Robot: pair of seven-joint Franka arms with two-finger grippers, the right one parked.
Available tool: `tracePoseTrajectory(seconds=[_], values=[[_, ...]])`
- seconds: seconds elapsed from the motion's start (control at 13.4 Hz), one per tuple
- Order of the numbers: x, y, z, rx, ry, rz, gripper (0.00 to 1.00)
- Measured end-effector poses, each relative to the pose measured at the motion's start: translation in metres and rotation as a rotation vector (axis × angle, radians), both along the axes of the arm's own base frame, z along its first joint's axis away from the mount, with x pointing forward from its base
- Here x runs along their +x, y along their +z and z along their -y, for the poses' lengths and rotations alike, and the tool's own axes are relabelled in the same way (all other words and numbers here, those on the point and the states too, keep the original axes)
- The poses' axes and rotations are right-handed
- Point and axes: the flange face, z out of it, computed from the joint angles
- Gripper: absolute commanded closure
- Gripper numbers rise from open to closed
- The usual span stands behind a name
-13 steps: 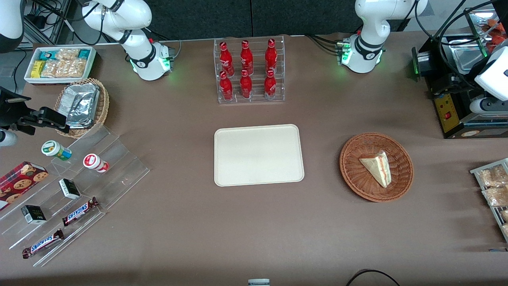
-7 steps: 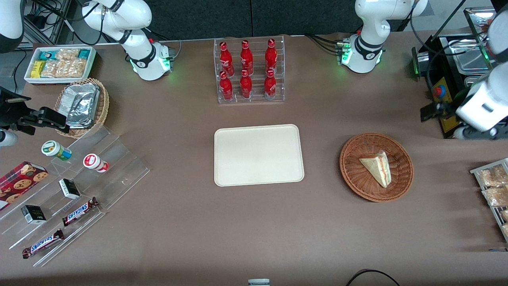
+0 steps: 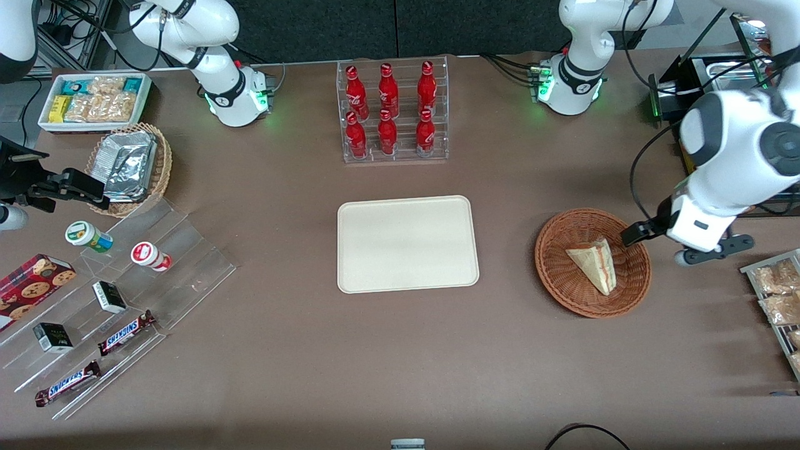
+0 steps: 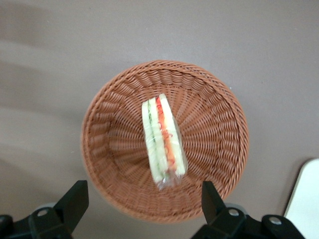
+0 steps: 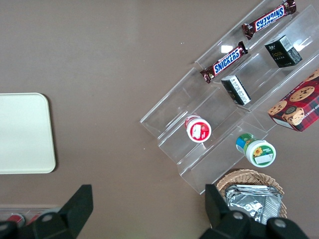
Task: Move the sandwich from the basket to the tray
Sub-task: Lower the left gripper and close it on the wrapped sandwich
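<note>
The sandwich [image 3: 595, 264] [image 4: 162, 143], a pale wedge with red and green filling stripes, lies in the round reddish-brown basket [image 3: 556, 270] [image 4: 214, 149]. My left gripper [image 3: 709, 249] [image 4: 142, 201] hangs above the table just beside the basket's rim, toward the working arm's end. It is open wide, with nothing between its black fingers [image 4: 75, 198]. The cream tray [image 3: 407, 244] [image 4: 308, 199] [image 5: 24, 132] sits bare at the table's middle, apart from the basket.
A clear rack of red bottles [image 3: 392, 112] stands farther from the camera than the tray. A metal rack of snack packets [image 3: 778, 300] and a black machine [image 3: 719, 169] flank the gripper. Clear tiered shelves with snacks [image 3: 106, 300] and a tan foil-packet basket [image 3: 130, 167] lie toward the parked arm's end.
The left arm has swung in from the table's edge toward the basket over the last second. The sandwich, basket and tray have not moved.
</note>
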Motion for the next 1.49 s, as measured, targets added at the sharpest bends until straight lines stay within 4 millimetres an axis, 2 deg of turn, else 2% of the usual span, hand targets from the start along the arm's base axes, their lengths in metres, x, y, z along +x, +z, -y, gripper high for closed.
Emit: tracePoseTrajectory(seconds=[0.22, 0.45, 0.89, 0.97, 1.12, 1.19, 1.49], values=[[-0.006, -0.039, 0.004, -0.006, 0.060, 0.016, 0.00], [-0.008, -0.071, 0.024, -0.010, 0.087, 0.029, 0.00], [-0.015, -0.118, 0.028, -0.006, 0.091, -0.001, 0.00], [-0.017, -0.126, 0.028, -0.006, 0.091, -0.001, 0.04], [-0.021, -0.140, 0.028, -0.004, 0.091, -0.014, 0.91], [-0.022, -0.143, 0.028, -0.003, 0.091, -0.019, 1.00], [-0.022, -0.144, 0.028, -0.004, 0.091, -0.016, 1.00]])
